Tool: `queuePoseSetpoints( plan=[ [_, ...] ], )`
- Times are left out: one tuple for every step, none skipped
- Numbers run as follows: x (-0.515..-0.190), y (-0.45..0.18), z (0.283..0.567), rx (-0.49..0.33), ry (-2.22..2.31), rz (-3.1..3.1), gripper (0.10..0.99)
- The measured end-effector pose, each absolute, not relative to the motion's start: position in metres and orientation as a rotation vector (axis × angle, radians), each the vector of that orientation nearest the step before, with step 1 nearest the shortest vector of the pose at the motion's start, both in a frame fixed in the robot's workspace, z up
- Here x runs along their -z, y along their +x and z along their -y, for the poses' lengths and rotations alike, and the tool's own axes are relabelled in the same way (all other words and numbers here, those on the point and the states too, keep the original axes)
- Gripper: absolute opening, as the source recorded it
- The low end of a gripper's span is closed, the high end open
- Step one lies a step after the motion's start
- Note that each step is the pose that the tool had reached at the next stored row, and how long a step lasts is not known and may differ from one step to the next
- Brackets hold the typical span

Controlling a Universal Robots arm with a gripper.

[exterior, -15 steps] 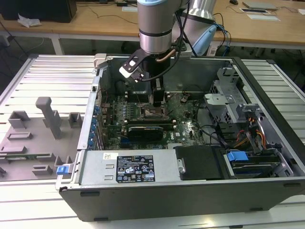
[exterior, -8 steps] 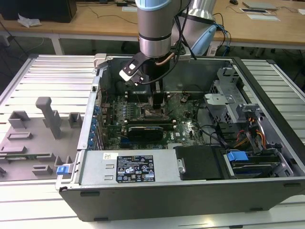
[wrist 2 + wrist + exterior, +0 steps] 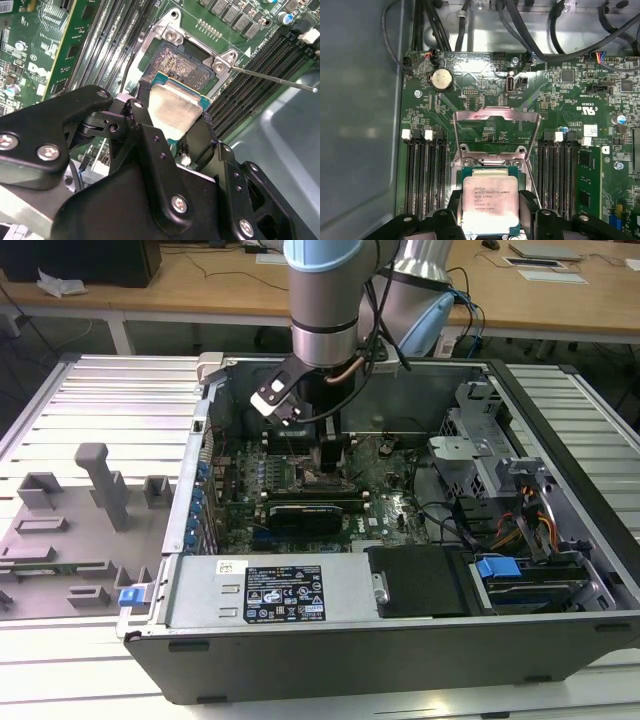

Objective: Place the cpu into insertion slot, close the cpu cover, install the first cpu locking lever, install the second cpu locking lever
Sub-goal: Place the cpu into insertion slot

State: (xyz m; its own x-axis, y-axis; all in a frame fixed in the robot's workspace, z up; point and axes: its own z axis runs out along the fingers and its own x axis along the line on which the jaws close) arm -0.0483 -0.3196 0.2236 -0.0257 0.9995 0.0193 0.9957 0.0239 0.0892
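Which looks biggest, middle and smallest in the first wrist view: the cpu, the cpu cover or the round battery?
1. cpu cover, widest.
2. cpu, nearly as big, but it is nearer the camera, so that gap is unsure.
3. round battery, clearly smallest.

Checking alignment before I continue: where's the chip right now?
In both wrist views the chip is gripped between the jaws, just over the open socket, between the memory slots, with the flipped-open cover beyond it in the first.
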Motion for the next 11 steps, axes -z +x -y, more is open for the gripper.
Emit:
queuePoseSetpoints(
  plan=[
    [-0.222, -0.048, 0.32, -0.12, 2.158, -2.212, 0.541],
    [-0.221, -0.049, 0.32, -0.12, 2.158, -2.212, 0.541],
    [-0.219, -0.049, 0.32, -0.12, 2.158, -2.212, 0.541],
    [-0.218, -0.049, 0.32, -0.12, 2.158, -2.212, 0.541],
    [-0.217, -0.049, 0.32, -0.12, 2.158, -2.213, 0.541],
    [-0.216, -0.05, 0.32, -0.12, 2.158, -2.212, 0.541],
    [-0.215, -0.05, 0.32, -0.12, 2.158, -2.213, 0.541],
    [-0.214, -0.051, 0.32, -0.12, 2.158, -2.213, 0.541],
    [-0.213, -0.051, 0.32, -0.12, 2.158, -2.213, 0.541],
    [-0.212, -0.052, 0.319, -0.12, 2.158, -2.213, 0.541],
    [-0.211, -0.052, 0.319, -0.12, 2.158, -2.212, 0.541]
  ],
)
